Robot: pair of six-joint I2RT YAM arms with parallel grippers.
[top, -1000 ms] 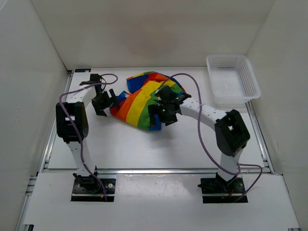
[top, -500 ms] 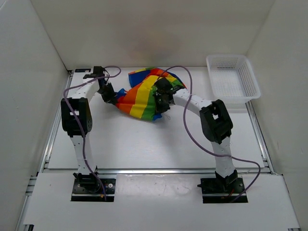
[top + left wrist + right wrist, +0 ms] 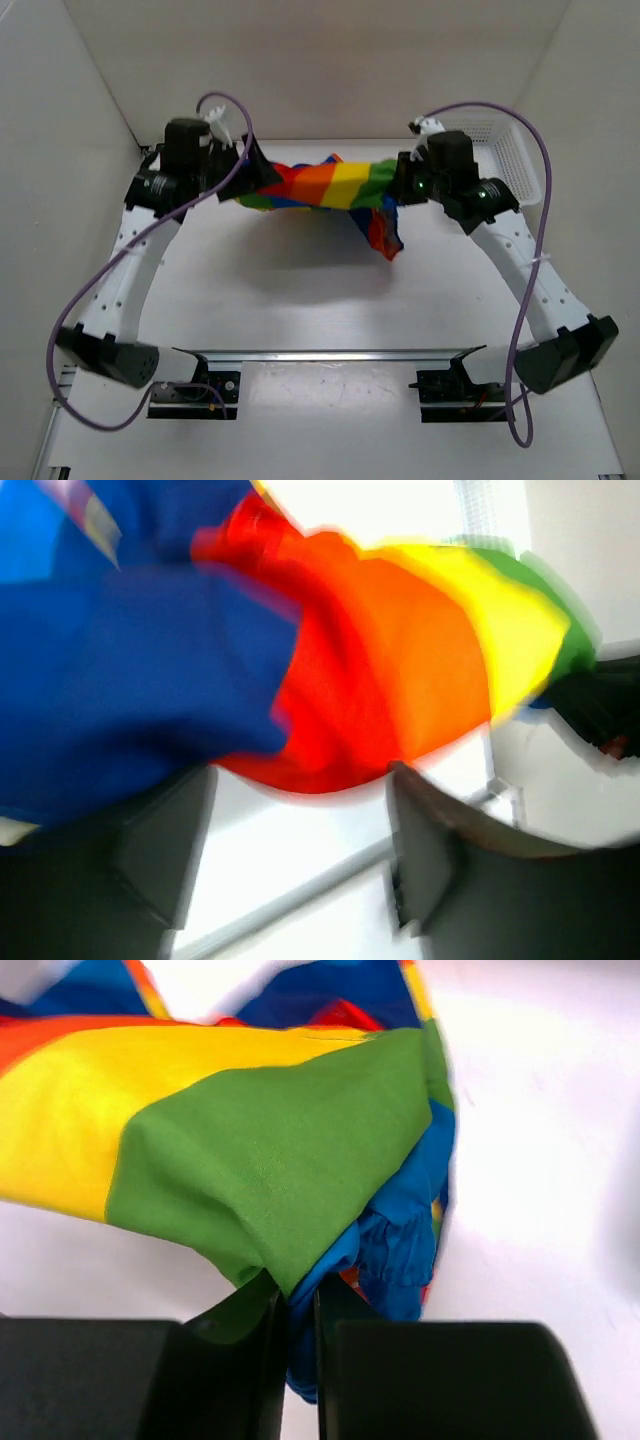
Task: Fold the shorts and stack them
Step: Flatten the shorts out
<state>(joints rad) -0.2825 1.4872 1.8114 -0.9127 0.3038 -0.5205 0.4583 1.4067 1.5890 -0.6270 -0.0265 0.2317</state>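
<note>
The rainbow-striped shorts [image 3: 330, 185] hang in the air above the table, stretched in a band between my two raised grippers, with a blue-edged part drooping at the right. My right gripper [image 3: 405, 185] is shut on the green and blue end of the shorts [image 3: 270, 1130], the cloth pinched between its fingers [image 3: 300, 1300]. At the shorts' other end is my left gripper [image 3: 250, 180]. In the blurred left wrist view its jaws [image 3: 300, 775] stand wide apart, and the blue and red cloth [image 3: 350, 660] lies across the fingertips, not between them.
A white mesh basket [image 3: 520, 160] stands at the back right, partly behind the right arm. White walls close in the table at the left, back and right. A metal rail [image 3: 330, 354] runs along the near edge.
Both arms have risen from the table and spread apart, lifting the shorts and pulling them out sideways. The left jaws shut on the cloth and now stand apart again.
</note>
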